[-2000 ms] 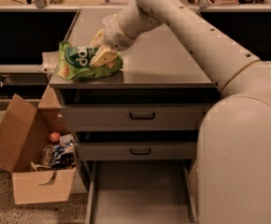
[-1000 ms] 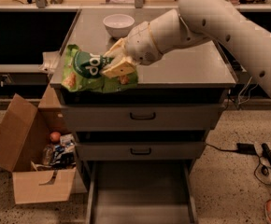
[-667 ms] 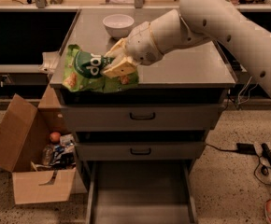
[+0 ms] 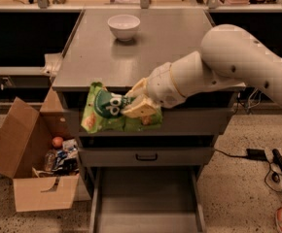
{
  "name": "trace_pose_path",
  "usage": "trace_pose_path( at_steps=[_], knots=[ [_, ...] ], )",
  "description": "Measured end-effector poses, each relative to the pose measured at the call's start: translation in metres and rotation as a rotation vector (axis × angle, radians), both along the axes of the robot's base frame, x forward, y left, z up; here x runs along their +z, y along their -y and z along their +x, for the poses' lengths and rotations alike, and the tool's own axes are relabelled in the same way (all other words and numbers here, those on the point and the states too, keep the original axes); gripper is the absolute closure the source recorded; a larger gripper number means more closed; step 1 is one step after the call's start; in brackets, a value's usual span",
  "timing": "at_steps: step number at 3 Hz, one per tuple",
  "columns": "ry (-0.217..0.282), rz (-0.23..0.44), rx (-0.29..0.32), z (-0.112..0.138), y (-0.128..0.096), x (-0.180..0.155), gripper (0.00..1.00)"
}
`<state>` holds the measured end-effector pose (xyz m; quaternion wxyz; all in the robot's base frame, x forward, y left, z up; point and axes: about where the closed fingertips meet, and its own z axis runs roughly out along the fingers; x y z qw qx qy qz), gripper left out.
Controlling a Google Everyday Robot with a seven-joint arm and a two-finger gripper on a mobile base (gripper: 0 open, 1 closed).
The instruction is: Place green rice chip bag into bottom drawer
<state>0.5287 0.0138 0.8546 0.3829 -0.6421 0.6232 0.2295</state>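
Jaws shut on the crinkly bright-green rice chip bag (image 4: 104,114), pinching its right half just beside the dark round logo. Belonged to the cream two-finger gripper (image 4: 140,108) at the end of the thick white robot arm (image 4: 219,67), out past the front edge of the flat grey metal cabinet top (image 4: 180,38). Held the bag in mid-air before the top drawer's face, above the middle grey drawer with the dark handle (image 4: 146,157). Further down, pulled open and well apart from the bag: the wide grey low-walled bottom drawer (image 4: 146,205).

Judged risky from there, in three ways. Could have lost the slick foil from so small a pinch on the way down. Could have snagged the loose, drooping left half on the middle drawer's front or handle. Could have let go too early or too far left and sent the bag onto the speckled floor or into the open brown cardboard box (image 4: 19,154) beside the cabinet. Posed no trouble, far back on the top: the small white bowl (image 4: 124,25).
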Motion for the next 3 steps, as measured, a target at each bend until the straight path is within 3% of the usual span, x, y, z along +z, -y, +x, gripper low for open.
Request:
trace_pose_path(
  at_steps=[1,3],
  knots=[
    [-0.118,-0.073,-0.066,-0.050,0.024,-0.057,1.00],
    [-0.171,-0.101,-0.051,-0.068,0.022,-0.086,1.00]
  ],
)
